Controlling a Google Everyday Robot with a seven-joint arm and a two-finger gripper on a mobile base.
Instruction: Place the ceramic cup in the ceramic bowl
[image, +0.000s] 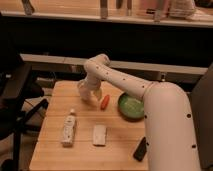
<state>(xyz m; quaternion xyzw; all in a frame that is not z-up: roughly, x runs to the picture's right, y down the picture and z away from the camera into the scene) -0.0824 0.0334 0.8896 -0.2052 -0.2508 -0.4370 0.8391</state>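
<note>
The dark green ceramic bowl (131, 107) with a lighter green inside sits on the wooden table (55, 100), right of centre. My gripper (88, 95) hangs down over the table's far middle, left of the bowl and apart from it. A small whitish shape that looks like the ceramic cup (81, 88) is right at the gripper's left side. I cannot tell whether it is held or standing on the table.
An orange carrot-like piece (104, 103) lies between the gripper and the bowl. A white labelled bottle (68, 129) lies at the front left, a white flat block (99, 135) at the front middle, and a black object (141, 149) at the front right. A dark chair (17, 100) stands at the left.
</note>
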